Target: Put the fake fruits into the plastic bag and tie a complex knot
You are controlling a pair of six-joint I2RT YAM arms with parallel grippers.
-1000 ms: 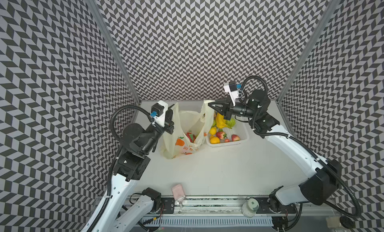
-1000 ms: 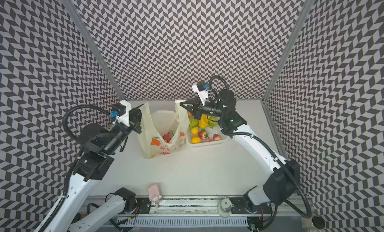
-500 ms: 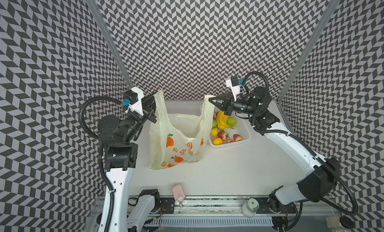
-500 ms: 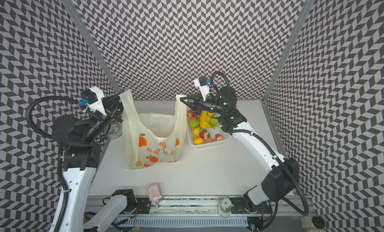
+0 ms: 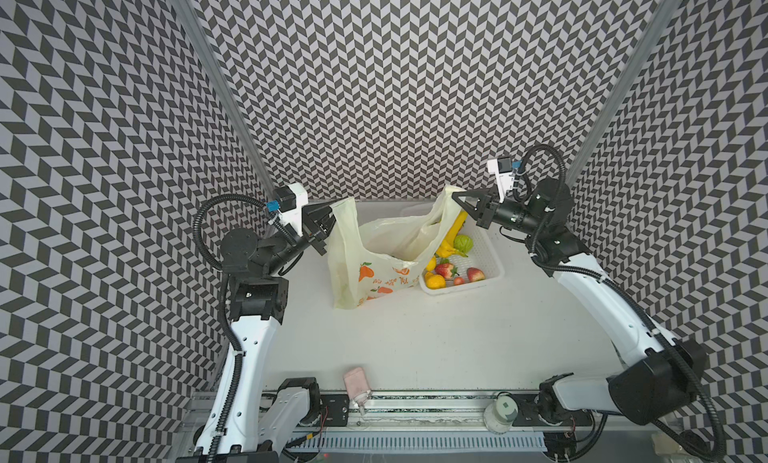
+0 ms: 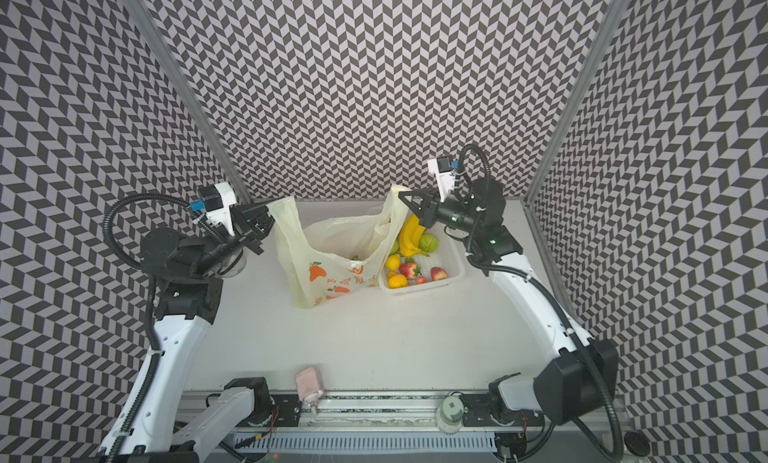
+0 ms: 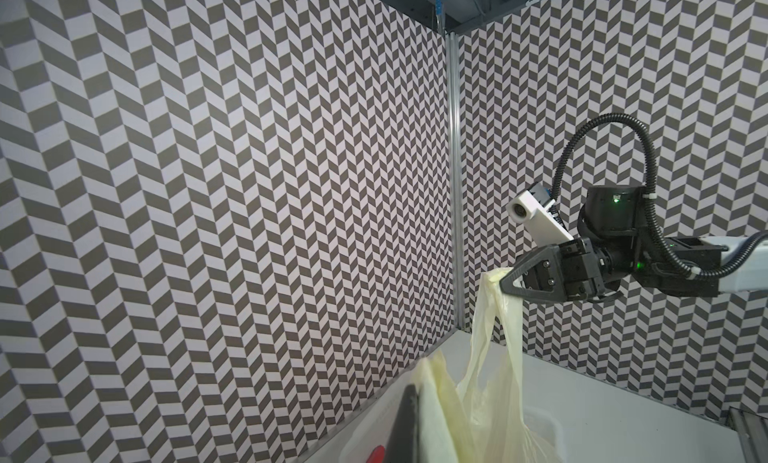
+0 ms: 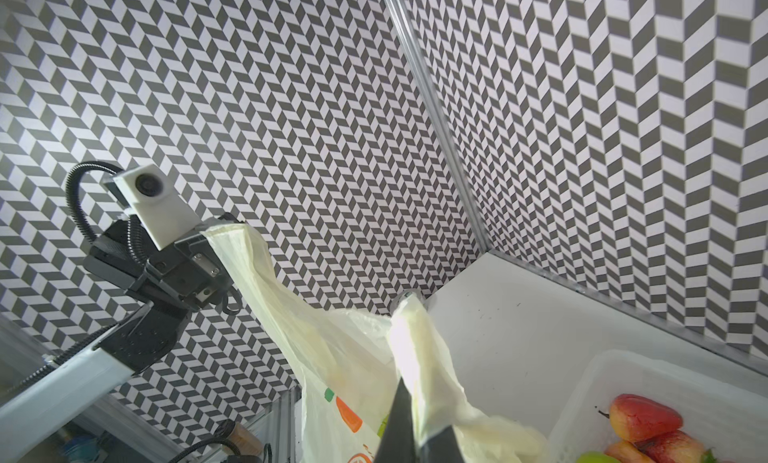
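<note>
Left pincer (image 5: pixel 330 211): mine, clamped tight on the left handle loop (image 5: pixel 345 222) of the thin, translucent pale-yellow plastic bag (image 5: pixel 374 270), held up above the table near the back-left corner.
Left arm: white forearm rising from the front rail, black elbow folded, wrist turned inward toward the middle.
Bag: mouth pulled open between my two pincers, with the handle loops well apart and untied. The bottom rests on the table, and the crinkled film is printed with orange fruits and orange lettering.
Bag, both top views: it stands left of the basket, touching its near-left corner.
Right handle loop (image 5: pixel 442 207): stretched up and over the basket's left side.
Basket: white perforated plastic tray (image 5: pixel 494 265), rectangular, at the back right of the table.
Fake fruits: glossy yellow bananas (image 5: pixel 451 236), a bumpy green fruit (image 5: pixel 462 244), a strawberry (image 5: pixel 445 270), an orange (image 5: pixel 435 281) and a red fruit (image 5: pixel 475 274), all lying in the basket.
Right pincer (image 5: pixel 456 195): mine, pinched closed on the right handle loop, above the basket's back-left part.
Right arm: reaching from the front-right base, elbow high, wrist level and pointing left.
Surface: plain matte white tabletop (image 5: pixel 415 336), with a small pink object (image 5: pixel 355 380) at the front edge.
Room: three walls (image 5: pixel 374 87) of black-and-white chevron pattern, with metal posts in the corners.
</note>
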